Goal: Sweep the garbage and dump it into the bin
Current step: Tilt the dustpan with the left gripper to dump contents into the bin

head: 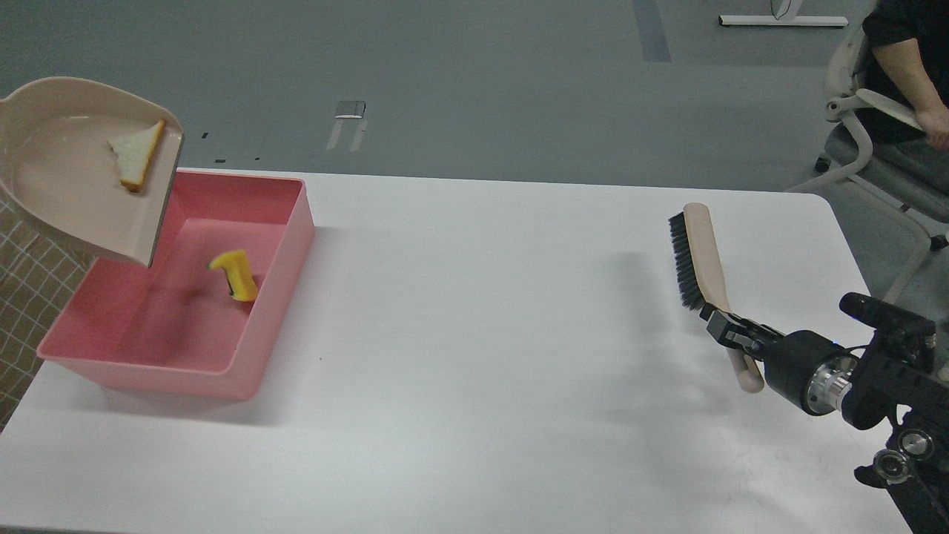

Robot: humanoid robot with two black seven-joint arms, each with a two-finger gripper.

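Risk, first item: bread wedge [136,155] clings to the tilted dustpan [52,170], resting near its lip, above the tub's far left corner. We judge it could hang there if the tilt is too shallow, or slide off sideways and land outside the tub [274,297] on the bench [482,334], since the lip overhangs only the left end.

Risk, second item: the dustpan's lower edge hangs close to the tub's left wall; a careless swing could knock the tub, which sits at the bench's left edge.

Risk, third item: brush [697,259], held off the bench near its right edge, could slip, as our right gripper [730,330] is pinching only its narrow handle near the bristles.

Our left gripper is out of sight, past the picture's left edge; we cannot tell its state.

Materials:
- Bread wedge: white crumb, brown crust, triangular, one bitten-looking corner.
- Yellow chunk [236,274]: spongy, bright, lying on the tub floor toward its right wall.
- Tub: pink plastic, shallow, rectangular, smooth sloped walls, glossy.
- Dustpan: beige plastic, rounded back, flat lip with a dark strip.
- Brush: beige back, stiff black bristles facing left.
- Bench: white, matte, rounded corners.
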